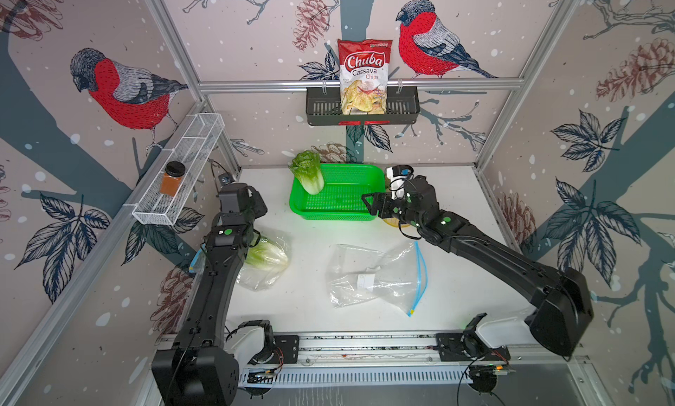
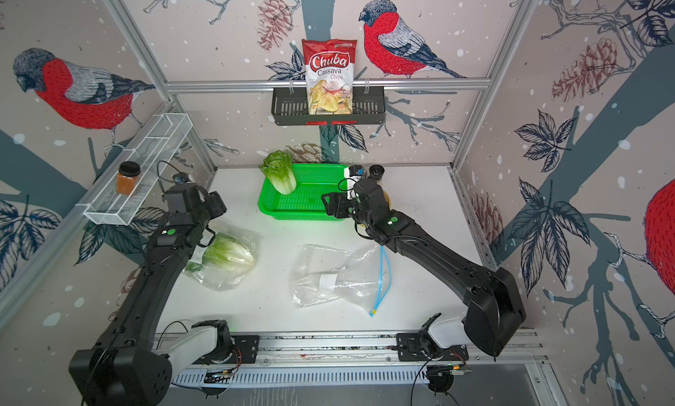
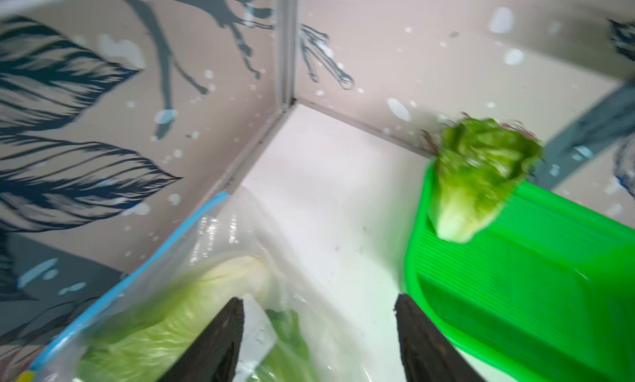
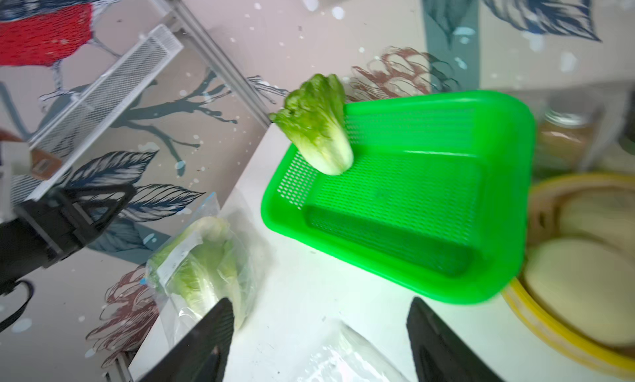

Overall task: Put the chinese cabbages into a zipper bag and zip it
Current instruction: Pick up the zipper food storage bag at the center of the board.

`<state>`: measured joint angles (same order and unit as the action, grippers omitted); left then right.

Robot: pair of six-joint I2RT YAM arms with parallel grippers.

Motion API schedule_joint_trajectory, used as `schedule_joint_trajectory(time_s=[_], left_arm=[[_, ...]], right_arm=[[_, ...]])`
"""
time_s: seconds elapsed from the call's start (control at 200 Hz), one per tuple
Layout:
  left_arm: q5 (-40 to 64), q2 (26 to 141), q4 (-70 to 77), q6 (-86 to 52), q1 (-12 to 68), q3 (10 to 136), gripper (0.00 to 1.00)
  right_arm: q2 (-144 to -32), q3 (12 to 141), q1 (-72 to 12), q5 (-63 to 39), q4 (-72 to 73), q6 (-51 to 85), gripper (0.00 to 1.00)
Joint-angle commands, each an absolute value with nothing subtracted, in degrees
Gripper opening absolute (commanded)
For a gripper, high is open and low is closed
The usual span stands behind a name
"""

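Note:
One chinese cabbage (image 1: 308, 174) (image 2: 279, 172) leans in the back left corner of the green mesh basket (image 1: 328, 216) and also shows in the wrist views (image 3: 477, 177) (image 4: 319, 133). A zipper bag (image 1: 255, 280) (image 3: 137, 284) lies at the left, partly under my left arm. Inside it are pale green cabbages (image 1: 266, 256) (image 2: 228, 254) (image 3: 165, 325) (image 4: 199, 260), apparently two heads. My left gripper (image 1: 257, 207) (image 3: 319, 304) hangs open high over the table, holding nothing. A second, empty zipper bag (image 1: 369, 280) (image 2: 328, 276) lies flat mid-table. My right gripper (image 1: 369, 203) (image 4: 319, 311) is open and empty by the basket's front right corner.
A chips bag (image 1: 365, 75) stands in a black rack on the back wall. A spice jar (image 1: 172, 179) sits in the white wire shelf on the left wall. Right of the basket are a yellow-rimmed steamer (image 4: 584, 260) and a jar (image 4: 567, 133).

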<state>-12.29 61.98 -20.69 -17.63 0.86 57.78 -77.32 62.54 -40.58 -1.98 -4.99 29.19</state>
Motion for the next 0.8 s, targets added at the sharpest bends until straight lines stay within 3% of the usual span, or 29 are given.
schedule_joint_trajectory(time_s=[0.0, 0.175, 0.425, 0.575, 0.795], left_arm=[[-12.33, 59.74, -21.38, -19.86, 7.93, 55.31, 0.7], [-14.63, 56.53, -19.96, -24.01, 20.31, 50.17, 0.7], [-16.46, 58.99, -15.37, -29.05, 35.92, 44.95, 0.7], [-14.27, 61.42, -10.43, -30.36, 38.75, 42.41, 0.7], [-11.95, 64.63, -6.17, -30.62, 39.72, 41.62, 0.7]], right_arm=[[-72.38, 58.55, -39.14, 2.21, -14.55, 32.84, 0.8], [-62.54, 51.9, -34.99, 6.87, -25.86, 35.19, 0.82], [-52.37, 42.06, -25.6, 5.43, -34.72, 40.02, 0.82], [-49.53, 34.31, -20.31, -0.45, -33.66, 41.35, 0.8], [-50.71, 26.62, -19.99, -9.33, -26.91, 44.08, 0.71]])
